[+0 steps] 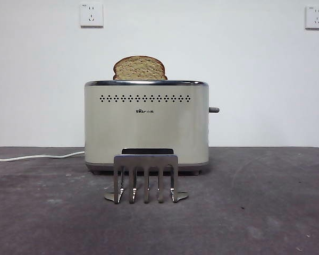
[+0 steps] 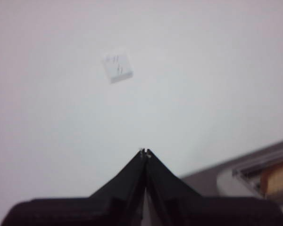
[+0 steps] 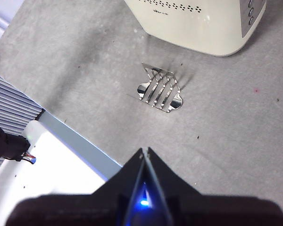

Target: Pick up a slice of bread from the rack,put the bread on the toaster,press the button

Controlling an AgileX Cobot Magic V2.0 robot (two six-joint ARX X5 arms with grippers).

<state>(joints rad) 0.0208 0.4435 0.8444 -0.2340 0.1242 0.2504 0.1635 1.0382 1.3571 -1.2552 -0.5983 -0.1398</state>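
Currently both black two-jaw grippers sit with jaws pressed together, holding nothing: left gripper (image 2: 144,153) raised toward the wall, right gripper (image 3: 145,151) high above the small brushed-steel pronged rack (image 3: 160,90), which stands empty. Speckled tan wholegrain slice of bread (image 1: 140,68) stands in the boxy cream toaster (image 1: 147,125), domed top protruding. Small dark grey button (image 1: 214,110) looks unpressed, though lever height is hard to judge. Risk: a sideways push there could slide the toaster.

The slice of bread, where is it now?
In the front view, the slice of bread stands in the toaster, its domed top above the chrome rim, behind the rack.
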